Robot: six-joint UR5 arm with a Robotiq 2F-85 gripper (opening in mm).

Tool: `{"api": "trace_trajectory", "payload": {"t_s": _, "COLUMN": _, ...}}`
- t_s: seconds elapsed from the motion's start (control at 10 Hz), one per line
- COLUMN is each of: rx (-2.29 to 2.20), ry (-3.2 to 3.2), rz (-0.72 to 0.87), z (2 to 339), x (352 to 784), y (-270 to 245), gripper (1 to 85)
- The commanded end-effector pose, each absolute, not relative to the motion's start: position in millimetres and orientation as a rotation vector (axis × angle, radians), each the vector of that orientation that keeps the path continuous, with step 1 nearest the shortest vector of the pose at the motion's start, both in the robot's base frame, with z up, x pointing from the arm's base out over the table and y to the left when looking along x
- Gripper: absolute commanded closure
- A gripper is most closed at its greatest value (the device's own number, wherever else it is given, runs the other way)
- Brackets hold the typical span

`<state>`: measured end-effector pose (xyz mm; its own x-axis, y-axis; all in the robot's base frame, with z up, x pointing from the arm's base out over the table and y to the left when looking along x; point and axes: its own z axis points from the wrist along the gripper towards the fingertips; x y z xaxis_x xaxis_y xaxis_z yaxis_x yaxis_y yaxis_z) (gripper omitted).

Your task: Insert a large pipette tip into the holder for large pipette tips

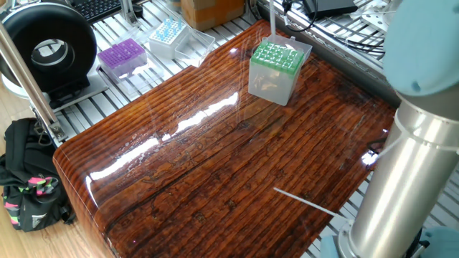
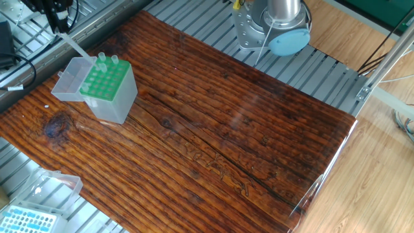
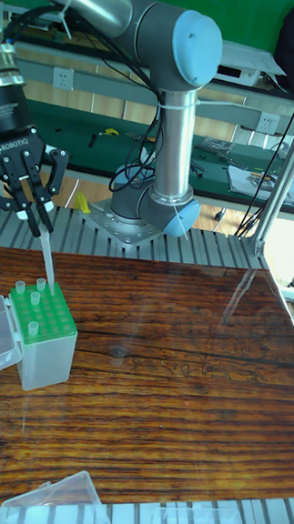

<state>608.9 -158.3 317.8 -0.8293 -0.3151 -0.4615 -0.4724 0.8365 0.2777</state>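
Translucent whitish tip (image 3: 48,261), long slender cone, pinched upright between the black fingers (image 3: 34,210) of the hand (image 3: 41,225); point just over, perhaps already entering, the rear of the green perforated grid of the holder (image 3: 44,337). Exact hole cannot be told. Holder: tall milky plastic box, a few tips already seated at the grid's edges, clear hinged lid open at its side. Thin white cable hanging near the arm's base, well apart from the holder. Counter (image 2: 246,129): glossy dark-brown wood, strongly grained, on a ribbed aluminium frame. Purple-topped box (image 1: 122,56) and blue-topped box (image 1: 168,36) on the frame beyond the counter's edge. Green wall behind. Arm reaching from its base, wrist tilted, hand pointing down at a slant.
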Motion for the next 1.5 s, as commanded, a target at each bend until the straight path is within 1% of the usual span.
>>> {"api": "trace_trajectory", "payload": {"t_s": 0.0, "rx": -0.603, "ry": 2.555, "rz": 0.534, "z": 308.9, "x": 624.6, "y": -159.1, "gripper": 84.7}}
{"api": "trace_trajectory", "payload": {"t_s": 0.2, "rx": -0.593, "ry": 2.545, "rz": 0.536, "z": 304.4, "x": 630.5, "y": -154.9, "gripper": 84.7}}
{"api": "trace_trajectory", "payload": {"t_s": 0.7, "rx": -0.568, "ry": 2.53, "rz": 0.496, "z": 309.6, "x": 640.8, "y": -152.7, "gripper": 84.7}}
{"api": "trace_trajectory", "payload": {"t_s": 0.9, "rx": -0.538, "ry": 2.61, "rz": 0.528, "z": 302.5, "x": 624.1, "y": -153.8, "gripper": 84.7}}
{"api": "trace_trajectory", "payload": {"t_s": 1.4, "rx": -0.501, "ry": 2.649, "rz": 0.508, "z": 298.8, "x": 621.1, "y": -159.1, "gripper": 84.7}}
